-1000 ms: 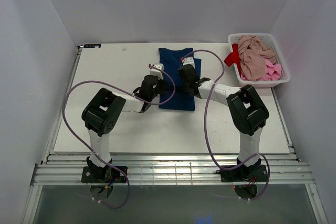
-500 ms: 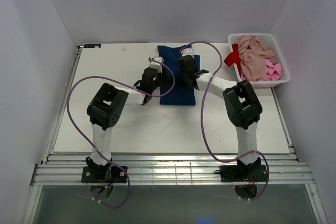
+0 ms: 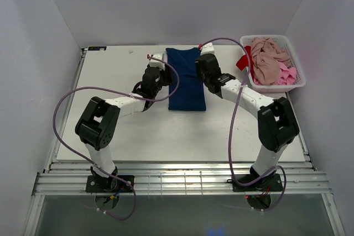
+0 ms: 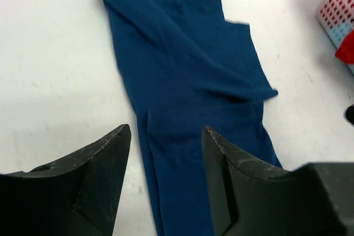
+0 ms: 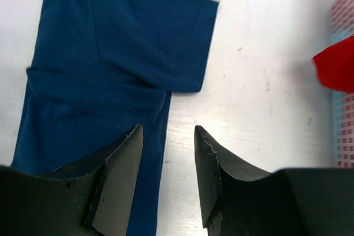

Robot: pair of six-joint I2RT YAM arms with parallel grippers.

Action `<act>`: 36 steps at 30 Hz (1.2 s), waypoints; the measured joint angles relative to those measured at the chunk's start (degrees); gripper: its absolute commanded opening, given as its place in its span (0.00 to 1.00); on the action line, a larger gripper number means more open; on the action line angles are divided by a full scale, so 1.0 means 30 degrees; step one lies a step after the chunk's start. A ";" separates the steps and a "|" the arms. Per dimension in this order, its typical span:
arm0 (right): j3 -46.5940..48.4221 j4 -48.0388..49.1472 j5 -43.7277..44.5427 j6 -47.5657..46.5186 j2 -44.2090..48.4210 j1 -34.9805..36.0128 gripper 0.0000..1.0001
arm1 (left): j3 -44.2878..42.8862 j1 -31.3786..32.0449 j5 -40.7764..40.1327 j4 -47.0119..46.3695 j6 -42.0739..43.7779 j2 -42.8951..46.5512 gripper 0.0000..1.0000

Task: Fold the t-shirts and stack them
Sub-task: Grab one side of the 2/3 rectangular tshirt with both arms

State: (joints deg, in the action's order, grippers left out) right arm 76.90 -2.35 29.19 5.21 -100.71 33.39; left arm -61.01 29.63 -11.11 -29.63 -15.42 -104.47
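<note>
Navy t-shirt (image 3: 186,81), gathered into a long narrow strip, with both pincers poised over it. At the left pincer (image 4: 166,136) the jaws are spread wide and hold nothing; the strip's left long edge runs between them. At the right pincer (image 5: 168,131) the jaws are likewise wide and empty, set over the right long edge just beside the corner of a folded sleeve flap. The strip lies on the white counter (image 3: 121,125), at its far middle, running from far to near, with a crease and some slack visible across its width. To the right, well apart from the strip, a white basket (image 3: 275,85) holds the unfolded shirts: beige tee (image 3: 265,59), bright pink tee (image 3: 286,74) and red tee (image 3: 244,59), the last hanging over the rim.

Judged step: the crosswise fold. To do it well, each pincer should close on its own edge at the same level along the strip, taking every layer and not the top one alone. Both should then lift low and travel together, so that the ends meet squarely and the tucked sleeves do not slip out.
</note>
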 measured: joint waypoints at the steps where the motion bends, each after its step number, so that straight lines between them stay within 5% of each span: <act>1: -0.0328 0.0007 -0.0270 0.0197 -0.0029 0.0000 0.48 | 0.0401 0.0073 0.0087 0.0219 -0.0372 0.0124 0.65; 17: -0.3927 -0.0678 -0.3526 0.2492 -0.1632 0.0000 0.59 | 0.3432 0.0321 0.3169 0.2208 -0.5042 -0.0838 0.72; 18: -0.4058 -0.0663 -0.3672 0.2601 -0.1632 0.0000 0.59 | 0.3446 0.0306 0.3351 0.2178 -0.5231 -0.0838 0.80; 36: -0.5909 0.1355 -0.4918 0.4204 -0.1515 -0.0087 0.58 | 0.4743 0.0306 0.4517 0.0080 -0.6404 -0.0750 0.75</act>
State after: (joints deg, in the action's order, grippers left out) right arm 59.18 1.72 14.44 17.82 -105.25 33.12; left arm -46.78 30.55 2.44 -29.39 -34.63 -106.72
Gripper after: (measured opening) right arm 0.583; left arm 0.756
